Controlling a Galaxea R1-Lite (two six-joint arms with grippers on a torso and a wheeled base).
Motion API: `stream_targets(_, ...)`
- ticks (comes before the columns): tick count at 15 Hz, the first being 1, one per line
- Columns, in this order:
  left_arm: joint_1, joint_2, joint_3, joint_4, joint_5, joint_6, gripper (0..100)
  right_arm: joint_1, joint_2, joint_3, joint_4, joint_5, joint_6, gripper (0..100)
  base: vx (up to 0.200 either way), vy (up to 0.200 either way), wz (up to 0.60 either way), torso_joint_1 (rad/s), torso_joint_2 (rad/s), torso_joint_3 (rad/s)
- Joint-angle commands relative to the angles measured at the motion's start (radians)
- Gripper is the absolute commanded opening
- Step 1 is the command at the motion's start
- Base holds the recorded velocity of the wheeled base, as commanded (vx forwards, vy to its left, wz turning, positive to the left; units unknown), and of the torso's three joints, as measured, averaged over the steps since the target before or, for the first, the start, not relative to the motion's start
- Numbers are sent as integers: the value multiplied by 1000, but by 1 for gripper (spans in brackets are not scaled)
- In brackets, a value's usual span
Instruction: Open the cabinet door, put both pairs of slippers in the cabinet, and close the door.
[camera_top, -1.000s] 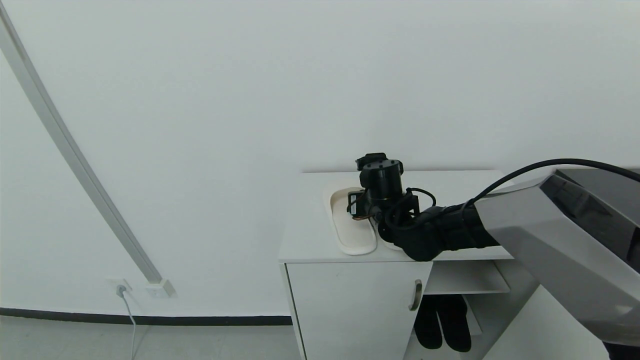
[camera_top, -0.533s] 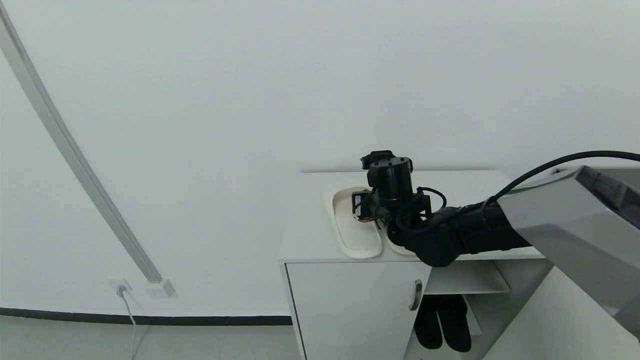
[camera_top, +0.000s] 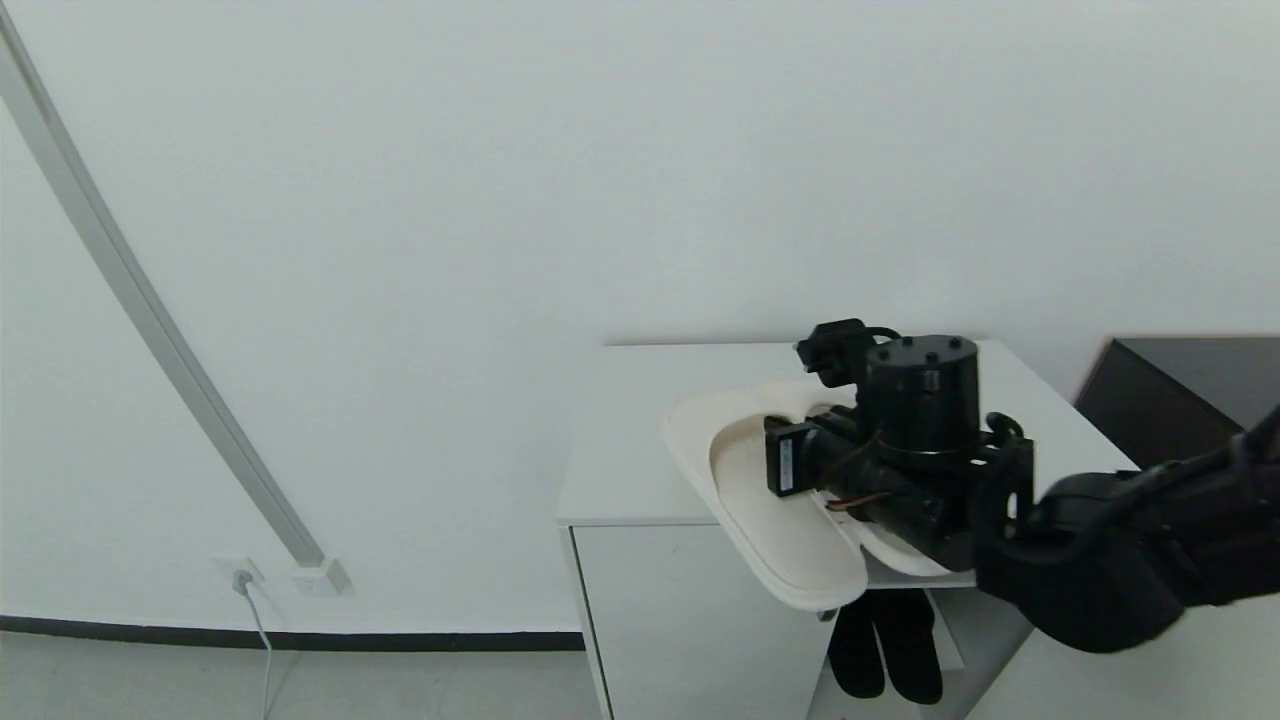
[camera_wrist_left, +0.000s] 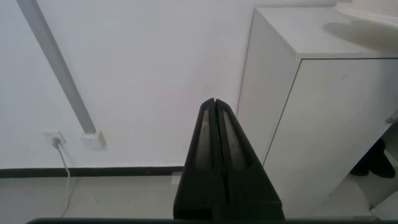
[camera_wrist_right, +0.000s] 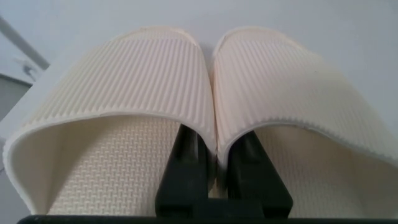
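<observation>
My right gripper (camera_top: 800, 475) is shut on a pair of cream slippers (camera_top: 790, 530), held just above the front edge of the white cabinet (camera_top: 620, 440). In the right wrist view its fingers (camera_wrist_right: 186, 155) pinch the inner walls of the cream slippers (camera_wrist_right: 124, 93) together under the straps. A black pair of slippers (camera_top: 885, 650) lies low inside the cabinet's open right side. The left cabinet door (camera_top: 690, 620) is closed. My left gripper (camera_wrist_left: 214, 109) is shut on nothing, low and left of the cabinet (camera_wrist_left: 323, 124).
A dark piece of furniture (camera_top: 1180, 370) stands right of the cabinet. A slanted grey conduit (camera_top: 150, 300) runs down the wall to a socket with a plugged cable (camera_top: 240, 578). The floor left of the cabinet is bare.
My right arm has lifted the cream slippers off the cabinet top and drawn them right and toward the camera, out over the front edge.
</observation>
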Motion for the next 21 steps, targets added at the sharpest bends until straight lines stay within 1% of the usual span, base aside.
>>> stream_targets(1,0,1,0,0,1,-1,0,6,-214,204,-58,69,-38,0,0,0,0,0,0,0)
stream_targets(3,0,1,0,0,1,4,0,37,-297,301,-60,127,-52,0,0,0,0,0,0,0)
stream_targets(5,0,1,0,0,0,1,0,66,-349,348,-55,176,-53,0,0,0,0,0,0,0)
stream_targets(11,0,1,0,0,-2,-1,0,95,-340,359,-55,173,-53,0,0,0,0,0,0,0)
stream_targets(17,0,1,0,0,-2,-1,0,100,-312,377,-61,170,-53,0,0,0,0,0,0,0)
stream_targets(21,0,1,0,0,-3,-1,0,109,-317,377,-63,168,-53,0,-200,0,0,11,2,1)
